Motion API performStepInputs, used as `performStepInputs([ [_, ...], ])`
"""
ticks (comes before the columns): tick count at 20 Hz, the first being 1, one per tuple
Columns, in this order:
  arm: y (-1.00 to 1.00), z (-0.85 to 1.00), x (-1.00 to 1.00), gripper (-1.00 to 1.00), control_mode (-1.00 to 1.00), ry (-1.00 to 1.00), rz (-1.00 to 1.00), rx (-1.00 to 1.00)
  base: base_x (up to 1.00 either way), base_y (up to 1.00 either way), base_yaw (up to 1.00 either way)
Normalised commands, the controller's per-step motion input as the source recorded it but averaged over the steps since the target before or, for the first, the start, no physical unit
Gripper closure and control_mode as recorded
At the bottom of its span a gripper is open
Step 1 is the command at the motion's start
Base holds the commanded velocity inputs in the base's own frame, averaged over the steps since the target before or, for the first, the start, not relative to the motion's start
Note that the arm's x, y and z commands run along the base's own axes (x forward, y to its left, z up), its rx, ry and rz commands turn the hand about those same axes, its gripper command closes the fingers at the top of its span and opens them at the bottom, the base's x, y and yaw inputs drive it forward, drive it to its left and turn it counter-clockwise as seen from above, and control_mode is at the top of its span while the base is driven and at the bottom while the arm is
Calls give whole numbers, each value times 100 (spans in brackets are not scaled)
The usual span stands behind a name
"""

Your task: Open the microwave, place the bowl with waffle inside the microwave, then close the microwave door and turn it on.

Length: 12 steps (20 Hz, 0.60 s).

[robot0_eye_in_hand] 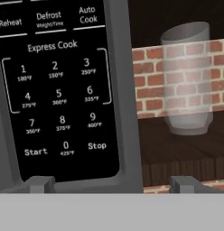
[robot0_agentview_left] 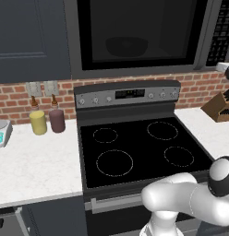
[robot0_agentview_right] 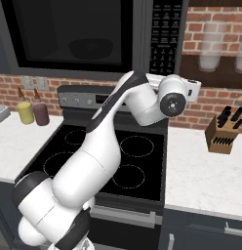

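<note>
While jaws stand apart before microwave keypad, black stove, white counter, brick wall.

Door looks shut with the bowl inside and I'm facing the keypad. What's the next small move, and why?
Probably shift the gripper toward the Start button and press it. The microwave door is closed with the bowl dimly visible behind the glass, and the jaws stand open, centred beside the keypad rather than on Start.

White counter — yellow bottle, maroon bottle; knife block right of stove.
</note>
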Motion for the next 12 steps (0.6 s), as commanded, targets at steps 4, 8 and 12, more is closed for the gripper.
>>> performStepInputs([
  [4, 0, 1, 9, -100, -100, 0, 0, 0, 0, 0, 0],
  [8, 1, 4, 5, -100, -100, 0, -1, 0, 0, 0, 0],
  [12, 4, 2, 4, -100, -100, 0, -1, 0, 0, 0, 0],
])
